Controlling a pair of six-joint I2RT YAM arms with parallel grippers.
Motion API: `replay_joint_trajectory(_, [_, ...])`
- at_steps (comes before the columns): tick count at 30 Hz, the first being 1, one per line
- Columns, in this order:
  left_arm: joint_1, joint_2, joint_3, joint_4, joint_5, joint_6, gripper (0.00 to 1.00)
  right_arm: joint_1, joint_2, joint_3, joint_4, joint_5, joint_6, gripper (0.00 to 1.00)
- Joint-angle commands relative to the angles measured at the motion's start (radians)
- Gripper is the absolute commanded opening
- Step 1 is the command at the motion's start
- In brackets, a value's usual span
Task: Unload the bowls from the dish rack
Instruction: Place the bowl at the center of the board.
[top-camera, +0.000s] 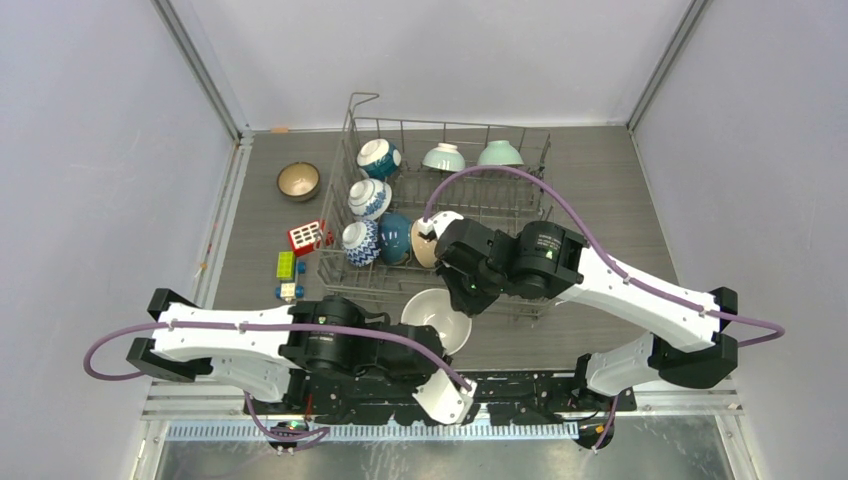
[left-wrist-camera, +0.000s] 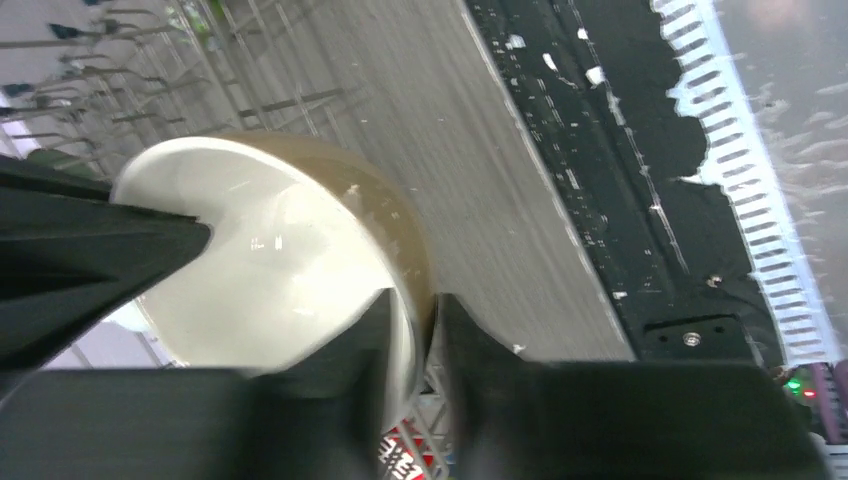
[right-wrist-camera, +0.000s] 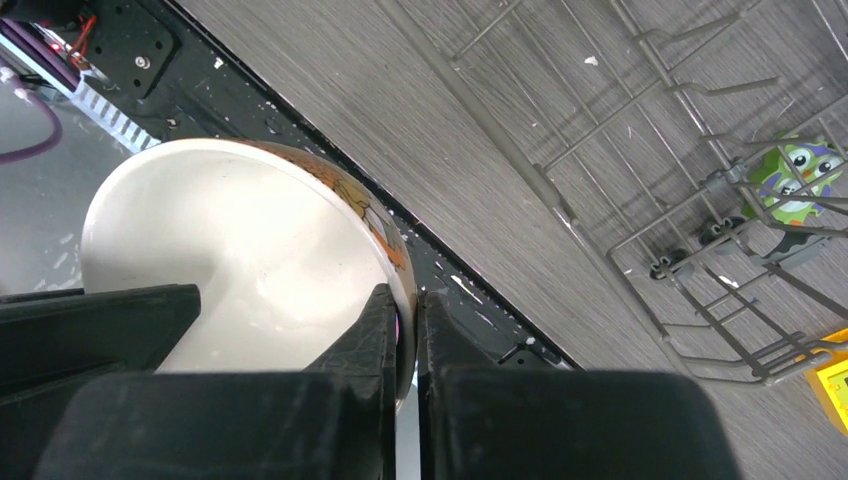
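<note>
Cream-and-orange bowl (right-wrist-camera: 250, 250) mid-frame in dish rack (top-camera: 470, 190) front row. Likely exit toward frame bottom, past white bowl (top-camera: 430, 312) pinched in left gripper (left-wrist-camera: 415, 305).

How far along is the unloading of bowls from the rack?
Done: one brown bowl sits on the table. In hand: left gripper holds a white bowl; right gripper grips the same bowl. Left: seven more bowls in the rack.
</note>
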Motion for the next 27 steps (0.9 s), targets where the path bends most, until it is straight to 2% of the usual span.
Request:
replay_joint_trajectory(1, [-0.005, -0.053, 0.024, 0.083, -0.066, -0.035, 0.40, 0.011, -0.023, 0.018, 0.027, 0.036, 0.028, 0.01])
replay_joint_trajectory(3, [-0.005, -0.058, 0.031, 0.100, -0.087, -0.059, 0.65, 0.011, -0.035, 0.022, 0.028, 0.063, 0.037, 0.01])
replay_joint_trajectory(5, [-0.005, -0.070, 0.039, 0.121, -0.115, -0.081, 0.82, 0.012, -0.050, 0.027, 0.026, 0.098, 0.046, 0.01])
replay_joint_trajectory(6, [-0.005, -0.079, 0.045, 0.133, -0.132, -0.091, 0.96, 0.012, -0.058, 0.029, 0.024, 0.116, 0.050, 0.01])
replay_joint_trajectory(7, [-0.005, -0.085, 0.052, 0.146, -0.155, -0.106, 0.99, 0.012, -0.069, 0.030, 0.024, 0.137, 0.053, 0.01])
replay_joint_trajectory(10, [-0.005, -0.104, 0.071, 0.191, -0.232, -0.163, 1.00, 0.012, -0.097, 0.026, 0.024, 0.219, 0.065, 0.01])
replay_joint_trajectory(16, [0.004, -0.102, 0.096, 0.295, -0.497, -0.409, 1.00, 0.010, -0.166, -0.012, 0.048, 0.481, 0.102, 0.01])
replay_joint_trajectory(22, [0.129, -0.086, 0.138, 0.395, -0.414, -0.725, 1.00, -0.021, -0.229, -0.060, 0.076, 0.621, 0.124, 0.01])
replay_joint_trajectory(27, [0.309, -0.119, 0.048, 0.540, -0.373, -1.093, 0.98, -0.090, -0.288, -0.137, 0.139, 0.655, 0.148, 0.01])
